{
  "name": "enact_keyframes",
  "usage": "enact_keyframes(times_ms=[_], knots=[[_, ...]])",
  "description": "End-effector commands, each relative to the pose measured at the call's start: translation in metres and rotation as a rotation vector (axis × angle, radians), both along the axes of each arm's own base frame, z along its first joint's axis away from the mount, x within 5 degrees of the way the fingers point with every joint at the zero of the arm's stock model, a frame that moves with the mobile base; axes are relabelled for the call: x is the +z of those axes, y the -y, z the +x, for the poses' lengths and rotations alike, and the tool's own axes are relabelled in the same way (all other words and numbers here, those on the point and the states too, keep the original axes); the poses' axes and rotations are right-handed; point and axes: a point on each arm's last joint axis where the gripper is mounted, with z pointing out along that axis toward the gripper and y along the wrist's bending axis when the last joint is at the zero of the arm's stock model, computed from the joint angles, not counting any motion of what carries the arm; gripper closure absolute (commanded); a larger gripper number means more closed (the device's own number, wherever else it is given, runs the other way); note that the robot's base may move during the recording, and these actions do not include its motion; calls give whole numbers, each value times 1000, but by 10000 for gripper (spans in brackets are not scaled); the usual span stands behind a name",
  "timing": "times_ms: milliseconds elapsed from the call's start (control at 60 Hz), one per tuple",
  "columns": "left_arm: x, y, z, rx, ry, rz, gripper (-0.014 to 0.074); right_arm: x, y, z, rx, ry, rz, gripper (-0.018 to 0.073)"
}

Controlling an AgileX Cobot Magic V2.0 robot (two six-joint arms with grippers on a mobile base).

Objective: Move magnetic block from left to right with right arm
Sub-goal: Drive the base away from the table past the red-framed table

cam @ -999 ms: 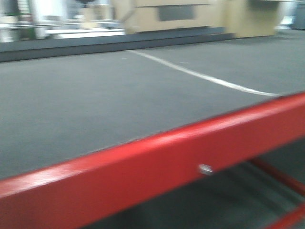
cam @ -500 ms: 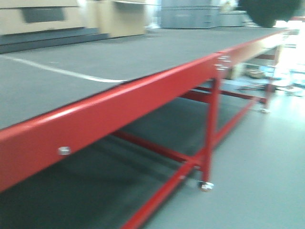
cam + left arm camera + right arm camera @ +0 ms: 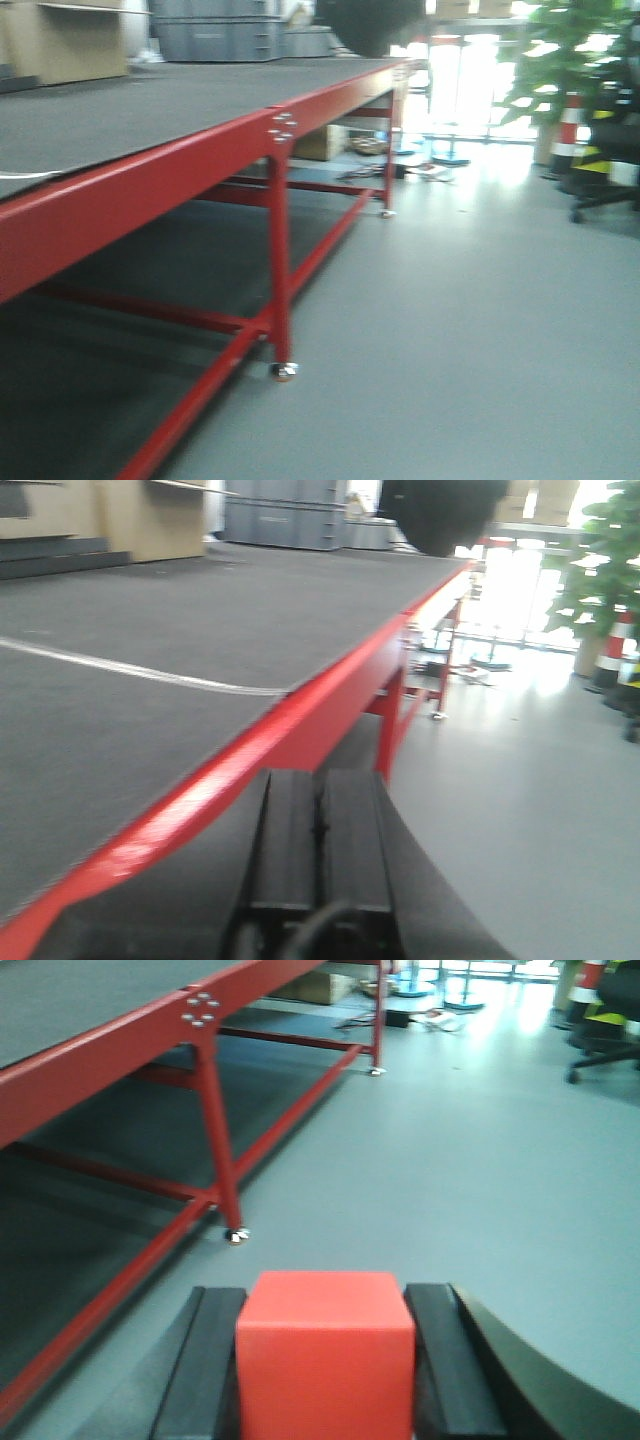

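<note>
Item: magnetic block (image 3: 326, 1350), count one. It is held in my right gripper (image 3: 326, 1385), whose fingers clamp its two side faces. It sits out past the edge of the red-framed worktop (image 3: 100, 1055), over the floor (image 3: 480, 1160).

Handling, as I judge it: light, rigid, smooth-faced, not fragile. Flat opposite faces give the best hold.

Left gripper (image 3: 320, 850), count one: fingers pressed together, empty, just beside the worktop edge.

Worktops: one.

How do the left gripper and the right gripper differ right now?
The right gripper clamps the red magnetic block between spread fingers; the left gripper has its fingers meeting, empty. The left gripper looks along the red table edge; the right gripper looks over floor. Both have black fingers.
</note>
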Motion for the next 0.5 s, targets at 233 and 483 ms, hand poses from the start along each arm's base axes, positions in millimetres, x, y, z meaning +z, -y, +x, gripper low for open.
enact_keyframes(times_ms=[233,483], knots=[[6,0,-2,1,94,-9,713,16,0,0,-2,99,-11,397],[6,0,-2,-1,94,-9,713,16,0,0,-2,99,-11,397]])
